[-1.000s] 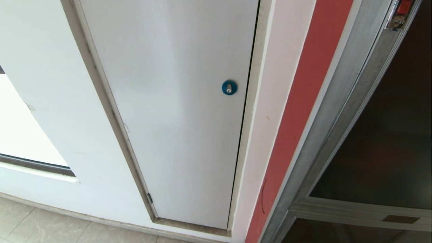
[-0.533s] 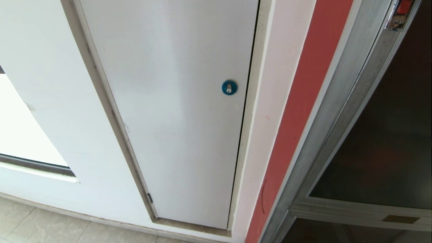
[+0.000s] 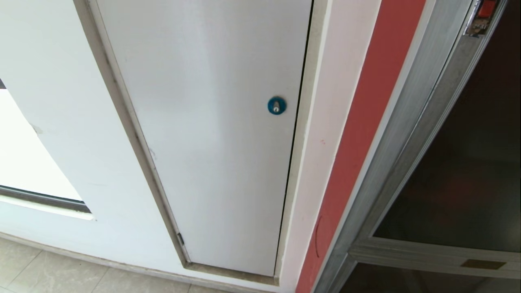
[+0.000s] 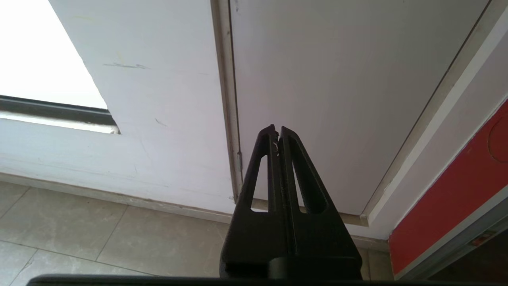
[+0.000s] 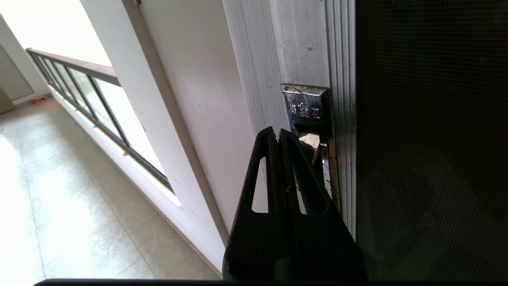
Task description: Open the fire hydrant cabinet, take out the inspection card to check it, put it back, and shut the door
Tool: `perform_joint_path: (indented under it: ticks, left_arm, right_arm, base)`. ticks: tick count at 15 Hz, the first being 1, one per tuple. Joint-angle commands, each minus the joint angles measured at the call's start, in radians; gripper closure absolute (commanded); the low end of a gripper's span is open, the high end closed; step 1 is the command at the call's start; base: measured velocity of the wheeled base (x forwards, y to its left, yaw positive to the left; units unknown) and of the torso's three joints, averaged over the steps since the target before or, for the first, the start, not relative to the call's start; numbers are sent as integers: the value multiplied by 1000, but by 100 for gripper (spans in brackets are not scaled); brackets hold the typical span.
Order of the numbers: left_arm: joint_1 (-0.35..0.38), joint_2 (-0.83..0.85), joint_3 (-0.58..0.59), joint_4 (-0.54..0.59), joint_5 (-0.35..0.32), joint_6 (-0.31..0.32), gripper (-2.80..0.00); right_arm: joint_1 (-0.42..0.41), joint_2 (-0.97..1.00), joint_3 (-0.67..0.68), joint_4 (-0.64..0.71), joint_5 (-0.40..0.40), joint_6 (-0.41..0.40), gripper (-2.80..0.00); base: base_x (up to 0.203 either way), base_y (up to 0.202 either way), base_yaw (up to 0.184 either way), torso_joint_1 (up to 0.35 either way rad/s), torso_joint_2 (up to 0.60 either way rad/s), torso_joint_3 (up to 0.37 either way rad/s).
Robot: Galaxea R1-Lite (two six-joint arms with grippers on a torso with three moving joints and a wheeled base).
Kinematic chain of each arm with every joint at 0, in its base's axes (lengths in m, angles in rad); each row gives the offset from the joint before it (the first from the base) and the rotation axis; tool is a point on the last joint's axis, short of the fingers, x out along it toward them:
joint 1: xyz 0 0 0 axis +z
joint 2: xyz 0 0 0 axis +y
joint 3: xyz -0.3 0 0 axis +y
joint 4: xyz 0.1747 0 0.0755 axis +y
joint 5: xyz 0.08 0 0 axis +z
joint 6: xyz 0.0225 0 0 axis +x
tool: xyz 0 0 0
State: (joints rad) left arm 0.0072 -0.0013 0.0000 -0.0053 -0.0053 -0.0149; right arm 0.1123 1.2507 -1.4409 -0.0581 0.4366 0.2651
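**Silver frame, dark glass: right hand at the latch**

Silver aluminium frames the fire hydrant cabinet [image 3: 401, 134] at the head view's right edge, its door [image 3: 468, 162] of dark tinted glass shut, a small red latch [image 3: 486, 8] at the top corner. The right hand [image 5: 278, 133], fingers pressed together and holding nothing, points at the chrome latch plate [image 5: 305, 107] on the door's frame, tips just beside it. The left hand [image 4: 277, 130], fingers likewise together and empty, hangs low before the plain white panel [image 3: 211, 134] with its blue round lock [image 3: 276, 106], above the tiled floor [image 4: 99, 230]
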Motion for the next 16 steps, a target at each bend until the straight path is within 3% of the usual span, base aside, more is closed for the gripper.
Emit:
perform_joint_path:
  ticks: [1, 16]
  left_arm:
    - [0, 1, 0, -1, 0, 0, 0]
    - [0, 1, 0, -1, 0, 0, 0]
  right_arm:
    - [0, 10, 3, 1, -5, 2, 0]
    - [-8, -4, 51, 1, -27, 0, 0]
  base:
    - [0, 0, 0, 0, 0, 0]
    - [0, 0, 0, 0, 0, 0]
